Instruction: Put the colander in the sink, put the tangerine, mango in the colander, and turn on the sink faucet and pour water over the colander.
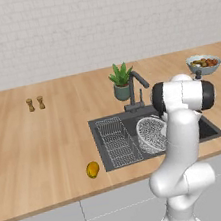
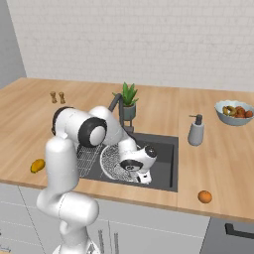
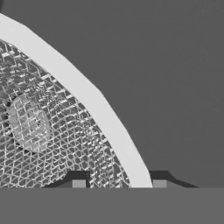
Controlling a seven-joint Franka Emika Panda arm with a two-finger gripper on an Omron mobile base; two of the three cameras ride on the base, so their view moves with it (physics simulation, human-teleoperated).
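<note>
One colander [image 2: 116, 161] in sink [image 2: 166, 173], one mango [image 1: 93, 169], one tangerine [image 2: 205, 197]

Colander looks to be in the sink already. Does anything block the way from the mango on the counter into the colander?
Nothing visible does. The yellow oval mango lies on bare wooden counter left of the dark grey sink. The flat wire rack in the basin sits between it and the round wire-mesh colander, but low, so lifting over should clear.

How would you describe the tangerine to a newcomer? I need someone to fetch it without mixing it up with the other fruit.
Start at the dark sink sunk into the wooden counter. Go to its right side, past the grey soap bottle, to the counter's front edge: the tangerine lies there alone. It is small, round and plain orange, unlike the yellow oval mango left of the sink or the fruit heaped in the bowl.
</note>
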